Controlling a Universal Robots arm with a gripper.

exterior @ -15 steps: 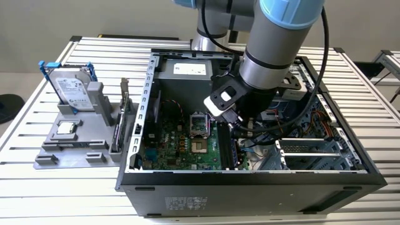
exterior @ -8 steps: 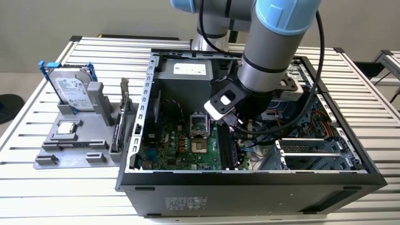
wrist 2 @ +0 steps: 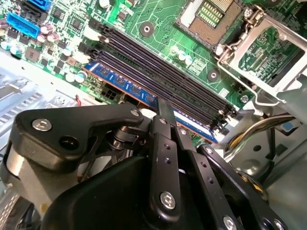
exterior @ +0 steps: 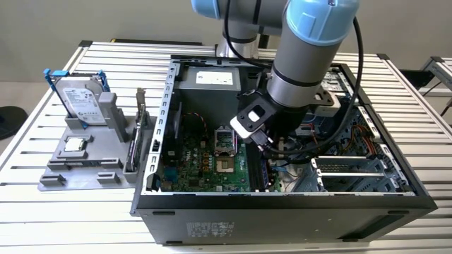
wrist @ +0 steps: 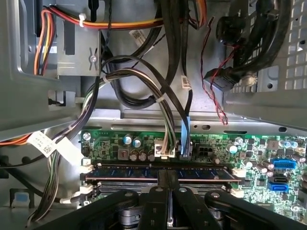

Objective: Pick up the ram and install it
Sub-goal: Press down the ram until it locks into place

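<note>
the arm reaches down into the open computer case [exterior: 282, 198], which lies on its side on the slatted table [exterior: 42, 211]. in both wrist views the pincer [wrist 2: 165, 112] is down at the memory slots [wrist 2: 158, 72] of the green motherboard [wrist 2: 158, 19], its two fingers [wrist: 163, 177] together and clamped on the ram [wrist 2: 124, 85], a dark bluish stick. the ram sits along the outermost slot, the one nearest the board's edge, beside three empty black slots, four slots in all. in the first wrist view the ram [wrist: 124, 171] runs level between the white latches [wrist: 85, 166] at the slot ends; whether it is fully seated i cannot tell. the open cpu socket [wrist 2: 211, 14] lies on the far side of the slots from the pincer. at the exterior view's left, right beside the case, one grey holder [exterior: 84, 169] carries one hard drive [exterior: 79, 103] with blue rails standing upright, one processor chip [exterior: 76, 144] lying flat, and one expansion card [exterior: 137, 132] on edge.
</note>
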